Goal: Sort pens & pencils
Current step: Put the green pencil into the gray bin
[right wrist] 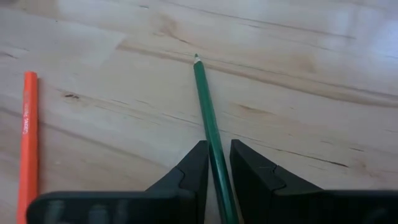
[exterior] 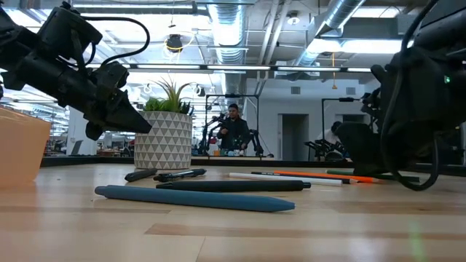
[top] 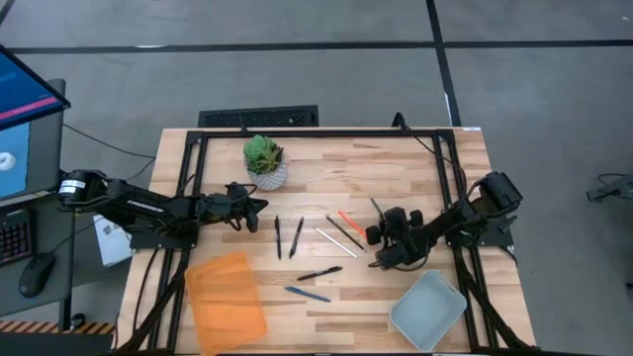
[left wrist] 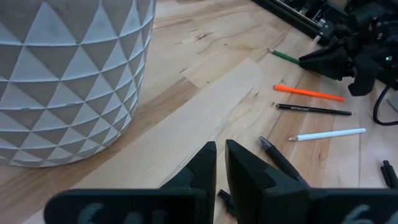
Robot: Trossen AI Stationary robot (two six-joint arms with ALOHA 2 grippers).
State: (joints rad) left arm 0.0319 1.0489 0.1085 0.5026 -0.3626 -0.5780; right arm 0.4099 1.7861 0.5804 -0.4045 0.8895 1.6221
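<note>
Right hand [right wrist: 216,171] is sitting low at the right-centre of the tabletop [top: 336,158], its fingers [right wrist: 189,171] narrowed onto the green pencil [right wrist: 210,134]. Only the right wrist view is showing this clearly: the pencil is running between the two fingers and its tip is lying out ahead on the wood, with the orange pencil [right wrist: 26,140] beside it and apart. In the high view the same hand [top: 379,244] is reading as a dark mass and the green pencil [top: 377,209] as a thin line poking out behind it.

Left hand [left wrist: 219,165] is hanging well above the tabletop beside the potted plant [top: 263,158], fingers nearly together with a slim gap, holding nothing. Its wrist view is showing the pot's triangle-patterned wall close by, a black pen [left wrist: 283,162] just past the fingers, and farther off the white pencil [left wrist: 328,133], a thin black stick [left wrist: 314,109] and the orange pencil [left wrist: 309,93].

High view alone is giving the layout: two black pens [top: 287,237] mid-table, another black pen [top: 319,273] and the blue pen [top: 308,294] nearer the front edge, an orange tray [top: 226,302] front left, a pale blue tray [top: 427,309] front right.

Low view is showing the blue pen [exterior: 195,198] nearest, and a person [exterior: 233,127] standing in the room beyond.
</note>
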